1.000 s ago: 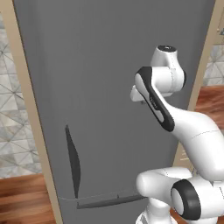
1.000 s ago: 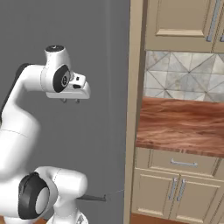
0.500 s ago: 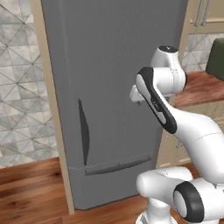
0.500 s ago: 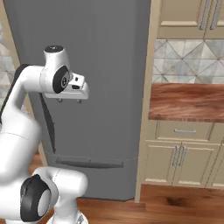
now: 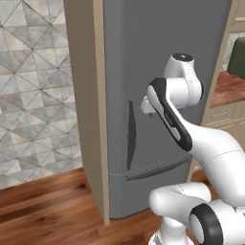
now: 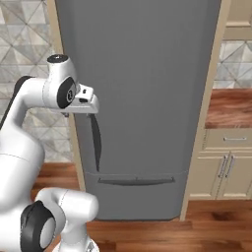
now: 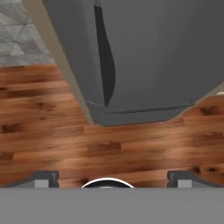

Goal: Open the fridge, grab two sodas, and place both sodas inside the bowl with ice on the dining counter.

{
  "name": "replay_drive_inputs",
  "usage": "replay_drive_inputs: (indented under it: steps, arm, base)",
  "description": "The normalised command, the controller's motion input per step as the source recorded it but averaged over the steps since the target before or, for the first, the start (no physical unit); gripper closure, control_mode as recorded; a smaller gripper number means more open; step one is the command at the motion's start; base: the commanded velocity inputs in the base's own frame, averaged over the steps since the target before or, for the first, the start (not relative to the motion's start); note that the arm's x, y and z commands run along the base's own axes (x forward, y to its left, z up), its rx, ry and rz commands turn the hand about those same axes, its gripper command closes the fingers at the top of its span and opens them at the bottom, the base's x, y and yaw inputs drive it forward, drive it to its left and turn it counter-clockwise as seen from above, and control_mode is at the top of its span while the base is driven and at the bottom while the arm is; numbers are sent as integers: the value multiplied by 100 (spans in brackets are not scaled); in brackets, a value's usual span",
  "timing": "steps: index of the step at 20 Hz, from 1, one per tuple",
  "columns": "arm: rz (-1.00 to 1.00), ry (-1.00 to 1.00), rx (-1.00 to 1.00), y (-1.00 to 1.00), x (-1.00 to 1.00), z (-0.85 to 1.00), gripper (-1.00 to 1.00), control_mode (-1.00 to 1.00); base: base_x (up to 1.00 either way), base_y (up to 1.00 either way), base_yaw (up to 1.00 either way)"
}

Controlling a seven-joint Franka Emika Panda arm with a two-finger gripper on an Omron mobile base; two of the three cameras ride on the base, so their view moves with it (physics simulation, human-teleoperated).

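The fridge [image 5: 162, 48] [image 6: 147, 74] [image 7: 162, 52] is a tall matte grey block with its door shut, so the sodas are hidden. A dark curved handle [image 5: 130, 136] [image 6: 96, 142] [image 7: 105, 61] runs down the door's left side. A second dark handle [image 5: 158, 167] [image 6: 135, 181] lies across the lower drawer. My gripper [image 7: 113, 178] [image 6: 83, 110] hangs in front of the door near the upright handle and points down at the floor. It is open, its fingertips [image 7: 43, 177] wide apart with nothing between them. The bowl and the dining counter are out of view.
A beige side frame [image 5: 86, 95] borders the fridge on its left, with a tiled wall [image 5: 33, 86] beyond. To the right stands a wood-topped wall counter [image 6: 231, 106] over cream cabinets [image 6: 224, 170]. Wood floor [image 7: 109, 144] lies in front.
Both base views have shifted as the base drove: the fridge now sits farther off and shows its whole width. The arm keeps the same pose in front of the door.
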Motion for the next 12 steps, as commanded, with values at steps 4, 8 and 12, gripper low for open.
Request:
replay_drive_inputs:
  steps: [4, 8, 12]
  arm:
    - [0, 0, 0, 0, 0, 0, -100, 100]
    - [0, 0, 0, 0, 0, 0, -100, 100]
    - [0, 0, 0, 0, 0, 0, -100, 100]
  base:
    - [5, 53, -31]
    - [19, 44, -31]
    - [17, 70, -30]
